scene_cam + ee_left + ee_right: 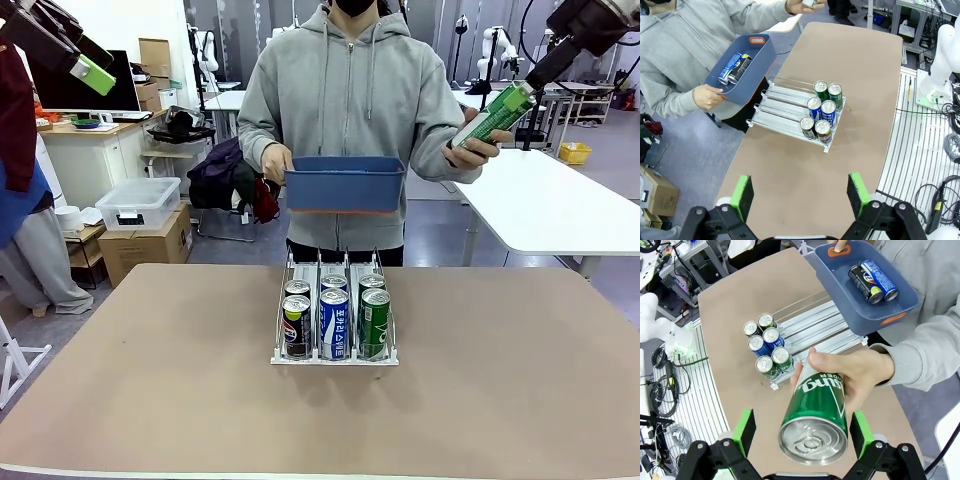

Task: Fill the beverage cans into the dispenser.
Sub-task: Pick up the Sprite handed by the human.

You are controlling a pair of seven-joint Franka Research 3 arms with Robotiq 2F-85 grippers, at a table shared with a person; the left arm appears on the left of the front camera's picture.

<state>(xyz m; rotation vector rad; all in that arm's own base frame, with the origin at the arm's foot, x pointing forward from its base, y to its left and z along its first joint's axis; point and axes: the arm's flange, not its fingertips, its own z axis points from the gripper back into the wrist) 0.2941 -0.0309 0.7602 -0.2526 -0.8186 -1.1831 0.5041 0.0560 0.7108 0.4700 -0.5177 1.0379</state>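
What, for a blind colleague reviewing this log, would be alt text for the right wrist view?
A person's hand holds a green can, silver top toward the camera, between the open right end effector's pads, touching neither. Beyond, a blue bin with two cans is held near a clear rack holding six cans.

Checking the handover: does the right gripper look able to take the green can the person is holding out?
Probably yes. The right gripper is open, the green can lined up end-on between its pads; the person's hand grips the far end, leaving the near end free.
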